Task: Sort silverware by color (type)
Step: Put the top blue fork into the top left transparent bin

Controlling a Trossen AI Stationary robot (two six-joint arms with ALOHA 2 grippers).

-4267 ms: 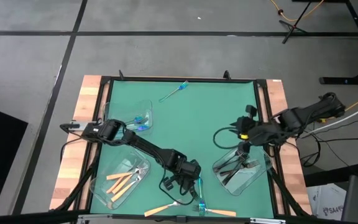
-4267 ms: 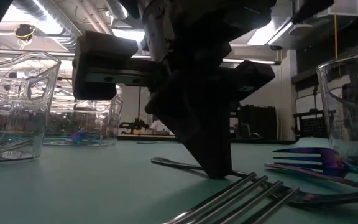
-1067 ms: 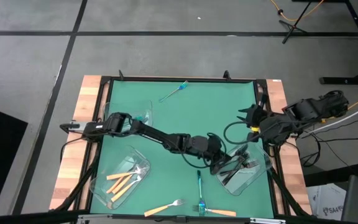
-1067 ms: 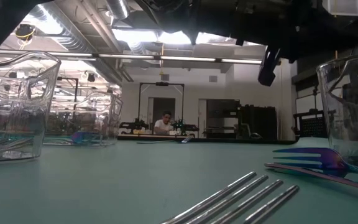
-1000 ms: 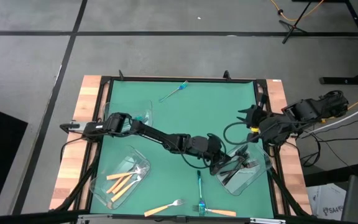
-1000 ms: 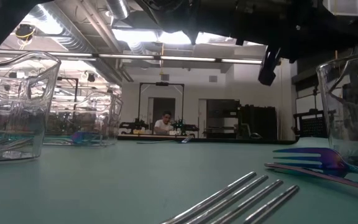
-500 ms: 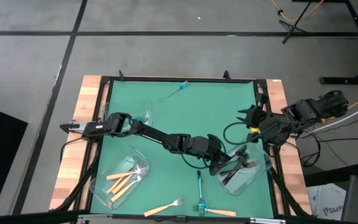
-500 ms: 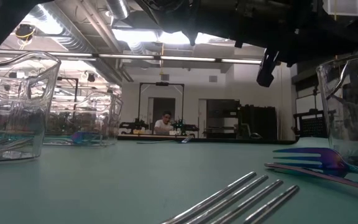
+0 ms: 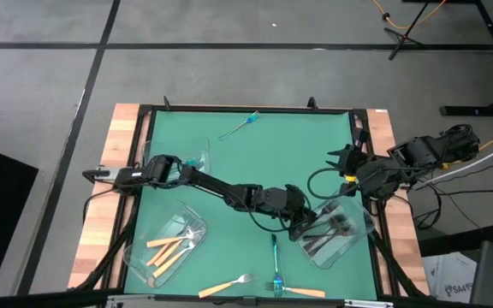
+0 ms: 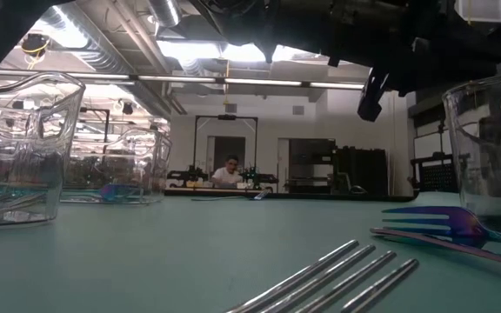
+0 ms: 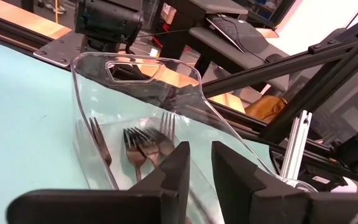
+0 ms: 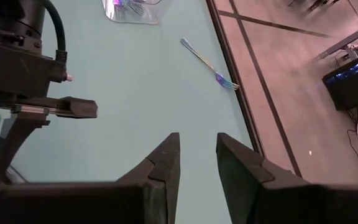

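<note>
High view. Left gripper [image 9: 303,228] is stretched across the green mat [image 9: 264,145] to the left rim of the right-hand tray [image 9: 349,246], which holds the dark forks [image 9: 325,233]. Judged: the arm reaches this far because that tray is the bin for the dark type, and a fork is being delivered there. Near-left tray [image 9: 148,252] holds the orange-handled forks [image 9: 168,251]; far-left tray [image 9: 197,156] holds a blue-teal one. Unsorted: a blue-teal fork [image 9: 274,255] lying lengthwise near centre, an orange fork [image 9: 226,285] and another fork [image 9: 294,289] at the near edge, and one blue-teal fork [image 9: 239,126] far across the mat. Right gripper [image 9: 344,160] waits over the right edge of the mat, beyond the dark-fork tray, clear of the left arm's path.

Low view. Silver tines [image 10: 337,274] lie flat on the mat in the near foreground; a blue-teal fork head [image 10: 433,222] to the right. Clear tray walls at left and right. Arms overhead appear only as dark shapes; nothing about the grip can be read here.

Left wrist view. Fingers [image 11: 174,167] stand slightly parted with nothing between them, directly above the tray. Several dark forks [image 11: 143,144] lie inside, tines up against the wall. Judged: release is done or finishing.

Right wrist view. Fingers [image 12: 165,160] parted, empty, pointing at bare mat; the far blue-teal fork [image 12: 209,63] is well apart from them, near the mat's edge.
</note>
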